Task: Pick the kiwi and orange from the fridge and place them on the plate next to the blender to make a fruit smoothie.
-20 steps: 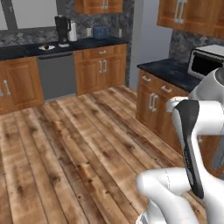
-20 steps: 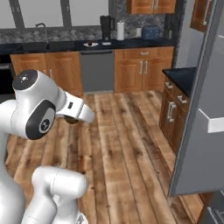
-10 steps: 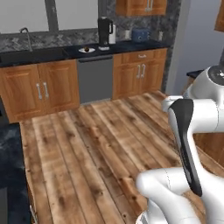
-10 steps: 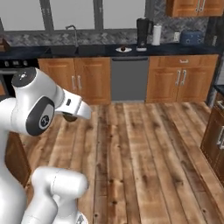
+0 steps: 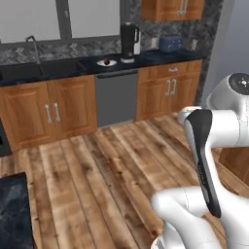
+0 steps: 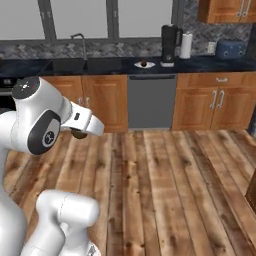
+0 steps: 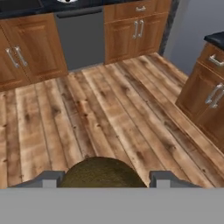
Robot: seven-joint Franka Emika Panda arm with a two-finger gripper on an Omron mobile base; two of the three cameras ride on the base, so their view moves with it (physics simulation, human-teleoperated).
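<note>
Item: kiwi point(image 7: 103, 173), clamped in your jaws. Destination: plate point(image 5: 106, 62) on the counter beside the blender point(image 5: 128, 43), lying far off at twelve o'clock.

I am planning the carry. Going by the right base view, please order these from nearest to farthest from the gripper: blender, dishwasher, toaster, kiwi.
1. kiwi, held in the gripper.
2. dishwasher, ahead, under the counter.
3. blender, on the counter above it.
4. toaster, far right on the counter.

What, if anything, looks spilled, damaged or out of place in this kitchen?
Nothing stands out. The plate sits flat on the counter beside the blender, with a small dark item on it. The gripper holds the kiwi.
</note>
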